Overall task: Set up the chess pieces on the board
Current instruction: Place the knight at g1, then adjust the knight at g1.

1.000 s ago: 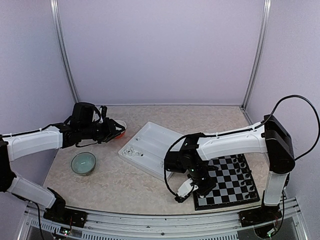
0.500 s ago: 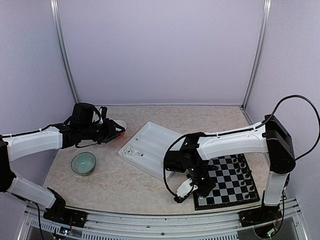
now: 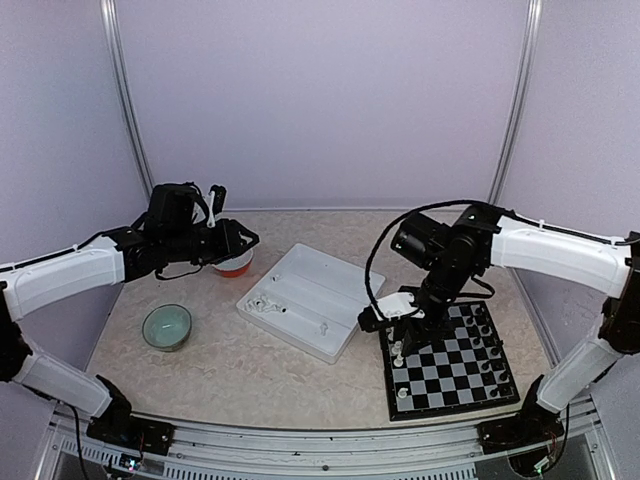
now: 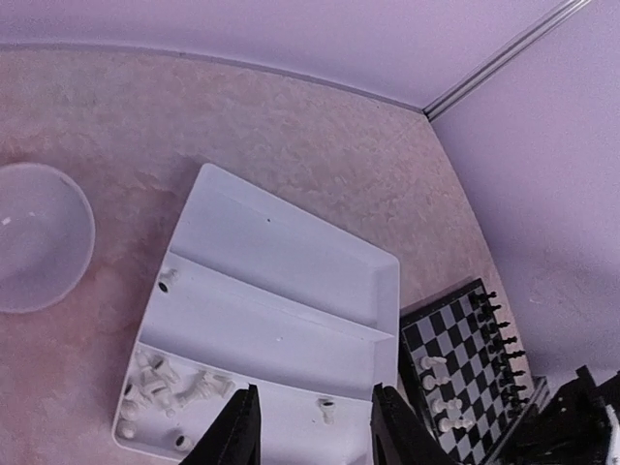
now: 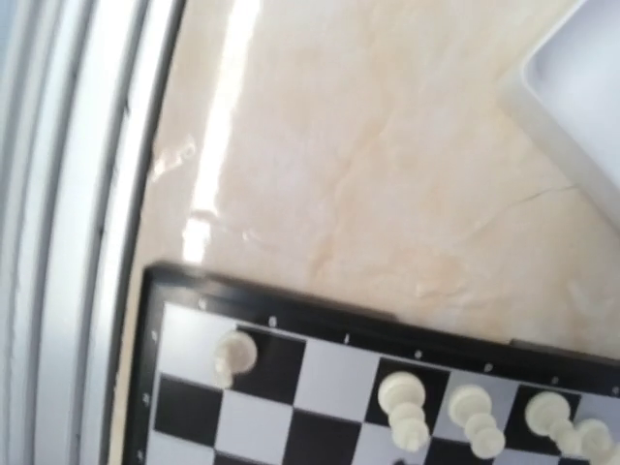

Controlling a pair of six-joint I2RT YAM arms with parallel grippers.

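The board (image 3: 455,365) lies at the right. White chess pieces (image 3: 398,352) stand along its left side and black ones (image 3: 486,340) along its right edge. My right gripper (image 3: 398,318) hangs over the board's far left corner; its fingers are out of the right wrist view, which looks down on the board (image 5: 334,373) and several white pieces (image 5: 402,402). More white pieces (image 4: 165,387) lie in the white tray (image 4: 281,252). My left gripper (image 3: 235,243) hovers over a red-and-white bowl (image 3: 235,264). Seen from the wrist, the left gripper (image 4: 315,436) is open and holds nothing.
A green bowl (image 3: 166,326) sits at the left front. The white tray (image 3: 305,300) lies between the bowls and the board. The metal rail (image 5: 58,194) of the table's near edge runs close to the board. Purple walls close in the back and sides.
My right arm has lifted from the board's near left corner and swung toward its far left corner; a white piece now stands near that near corner. My left gripper shifted slightly right.
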